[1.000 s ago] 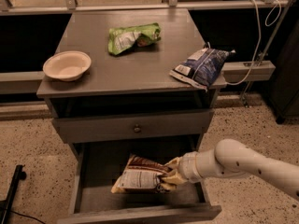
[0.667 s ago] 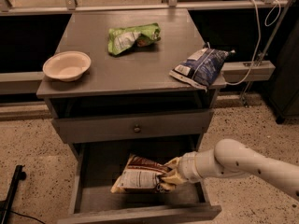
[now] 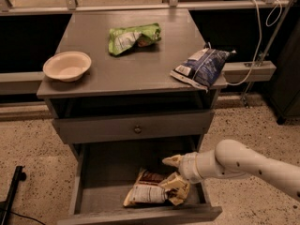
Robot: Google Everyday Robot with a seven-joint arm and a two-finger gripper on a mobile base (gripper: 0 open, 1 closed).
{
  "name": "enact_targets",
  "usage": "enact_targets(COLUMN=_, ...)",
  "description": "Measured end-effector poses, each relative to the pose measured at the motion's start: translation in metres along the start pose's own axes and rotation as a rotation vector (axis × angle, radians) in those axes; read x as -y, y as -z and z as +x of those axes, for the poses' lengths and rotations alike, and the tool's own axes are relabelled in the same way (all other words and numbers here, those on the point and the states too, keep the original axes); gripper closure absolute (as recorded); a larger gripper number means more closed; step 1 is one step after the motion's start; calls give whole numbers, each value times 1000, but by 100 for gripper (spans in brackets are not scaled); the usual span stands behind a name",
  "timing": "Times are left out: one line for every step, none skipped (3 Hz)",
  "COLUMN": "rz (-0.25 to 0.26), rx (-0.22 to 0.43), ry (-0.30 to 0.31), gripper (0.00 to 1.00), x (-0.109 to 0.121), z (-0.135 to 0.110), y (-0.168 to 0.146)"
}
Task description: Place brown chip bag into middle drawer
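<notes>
- The white arm (image 3: pixel 255 165) comes in low from the right, stretched out nearly level and pointing left.
- Its ribbed wrist (image 3: pixel 191 167) bends downward from the forearm.
- The gripper (image 3: pixel 174 175) hangs low, right of centre, its tan fingers (image 3: pixel 171 161) spread one above the other.

The pincer (image 3: pixel 174 174) in the middle drawer (image 3: pixel 108 171) opened; the brown chip bag (image 3: pixel 149 193) dropped.

No txt legible; print seen on brown chip bag (image 3: pixel 146 194) label, not readable. Pincer (image 3: pixel 174 175) is held w/ jaws apart over middle drawer (image 3: pixel 108 172).
</notes>
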State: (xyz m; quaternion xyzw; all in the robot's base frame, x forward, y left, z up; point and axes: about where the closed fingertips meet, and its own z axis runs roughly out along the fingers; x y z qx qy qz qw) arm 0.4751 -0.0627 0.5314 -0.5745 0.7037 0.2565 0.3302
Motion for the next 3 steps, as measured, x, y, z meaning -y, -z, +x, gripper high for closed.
enact_targets(rz=-13, rx=-9, ry=5, gripper=0, x=-2, z=0, y=2)
enact_targets(rz=-30, rx=-148, ry=13, gripper=0, x=-19, z=21, y=21)
enact_targets(rz=33, rx=-271, ry=69, gripper=0, x=-45, z=31, y=78)
